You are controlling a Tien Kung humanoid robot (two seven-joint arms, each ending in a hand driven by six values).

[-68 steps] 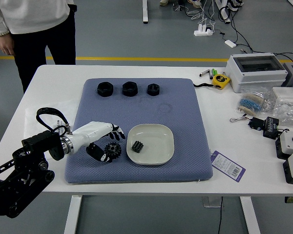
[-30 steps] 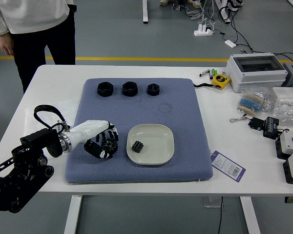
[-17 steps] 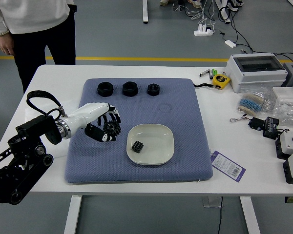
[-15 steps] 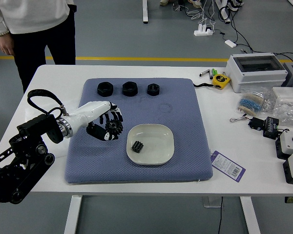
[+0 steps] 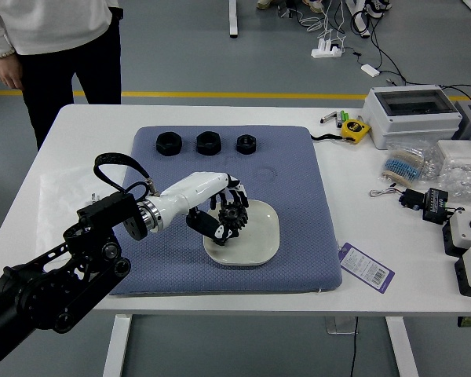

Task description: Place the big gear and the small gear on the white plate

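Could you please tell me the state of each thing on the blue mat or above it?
Left hand: closed around the big gear
Big gear: held, over the white plate
Small gear: cannot tell, perhaps hidden by the hand
White plate: face up, on the blue mat
Three black hexagonal pieces: not held, in a row

Robotics lab or similar test room: black robot arm [image 5: 102,263] from the left over a white table [image 5: 377,294], box with blue button [image 5: 461,233] at right, bagged small parts [image 5: 402,167], tape measure [image 5: 355,131] near the far edge. Grey floor [image 5: 180,47] with yellow line [image 5: 243,96], power strip [image 5: 326,51] and loose cables [image 5: 381,56] beyond.
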